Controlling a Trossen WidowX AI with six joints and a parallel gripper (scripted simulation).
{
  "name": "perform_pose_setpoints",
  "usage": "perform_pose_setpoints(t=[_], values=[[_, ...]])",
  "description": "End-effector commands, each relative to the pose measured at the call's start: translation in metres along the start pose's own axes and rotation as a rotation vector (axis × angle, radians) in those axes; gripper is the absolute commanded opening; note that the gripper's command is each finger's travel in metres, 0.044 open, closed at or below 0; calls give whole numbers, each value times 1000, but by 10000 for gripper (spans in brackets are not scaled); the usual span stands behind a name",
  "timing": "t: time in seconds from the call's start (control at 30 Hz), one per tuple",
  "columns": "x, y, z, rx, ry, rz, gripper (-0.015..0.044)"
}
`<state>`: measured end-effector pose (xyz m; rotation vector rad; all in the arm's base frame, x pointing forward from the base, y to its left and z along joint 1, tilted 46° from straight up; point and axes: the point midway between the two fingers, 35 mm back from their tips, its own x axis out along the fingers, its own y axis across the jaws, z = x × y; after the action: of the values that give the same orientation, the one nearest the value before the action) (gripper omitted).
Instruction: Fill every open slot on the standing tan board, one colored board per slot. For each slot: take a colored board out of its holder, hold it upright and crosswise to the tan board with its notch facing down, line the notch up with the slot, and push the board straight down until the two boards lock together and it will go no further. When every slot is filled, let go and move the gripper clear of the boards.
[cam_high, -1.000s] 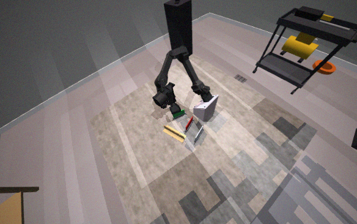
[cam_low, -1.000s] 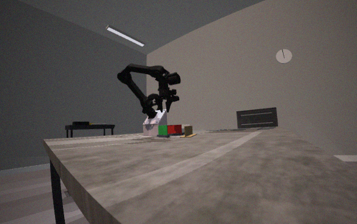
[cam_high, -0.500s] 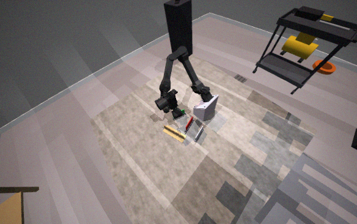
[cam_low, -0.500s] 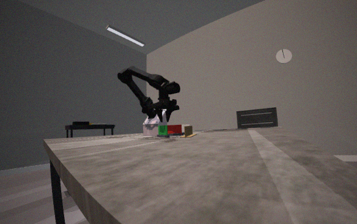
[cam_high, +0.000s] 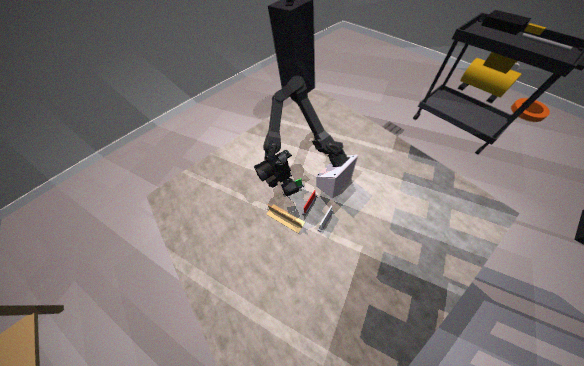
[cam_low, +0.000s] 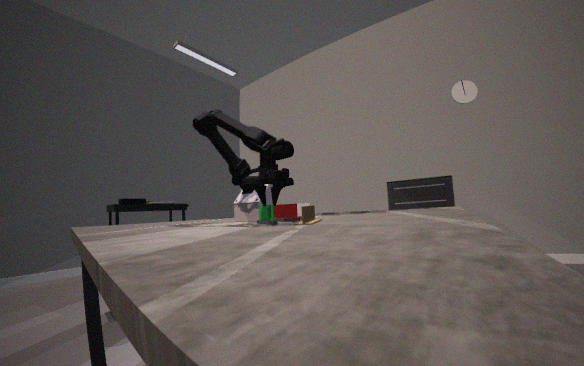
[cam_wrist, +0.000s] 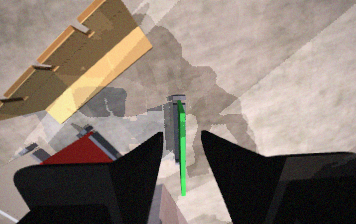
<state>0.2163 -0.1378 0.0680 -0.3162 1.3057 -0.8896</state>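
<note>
Green board (cam_high: 298, 183) (cam_low: 266, 213) (cam_wrist: 182, 150) stands upright below the end effector (cam_high: 295, 189) (cam_low: 268, 204) (cam_wrist: 182, 135), its fingers parted.

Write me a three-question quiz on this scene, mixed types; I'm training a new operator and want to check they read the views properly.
1. Multiple choice: which board stands between the gripper's fingertips in the wrist view?
A) the red board
B) the green board
C) the tan board

2. True or false: the gripper's fingers are clamped on a board.

3. Fill in the blank: in the wrist view, the slots along the tan board's edge that can be seen number ____, and no colored board sits in them.

Key: 1 B; 2 false; 3 three.
</note>
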Motion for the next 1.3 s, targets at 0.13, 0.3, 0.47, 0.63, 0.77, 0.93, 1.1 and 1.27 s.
perform_pose_setpoints(t=[0.13, 0.3, 0.47, 0.63, 0.77, 0.93, 1.1, 1.27], values=[[14, 0, -1, -6, 5, 1, 184], [22, 0, -1, -6, 5, 0, 184], [30, 0, -1, -6, 4, 0, 184], [38, 0, -1, -6, 4, 0, 184], [42, 0, -2, -6, 4, 0, 184], [42, 0, -2, -6, 4, 0, 52], [42, 0, -2, -6, 4, 0, 0], [42, 0, -2, -6, 4, 0, 0]])
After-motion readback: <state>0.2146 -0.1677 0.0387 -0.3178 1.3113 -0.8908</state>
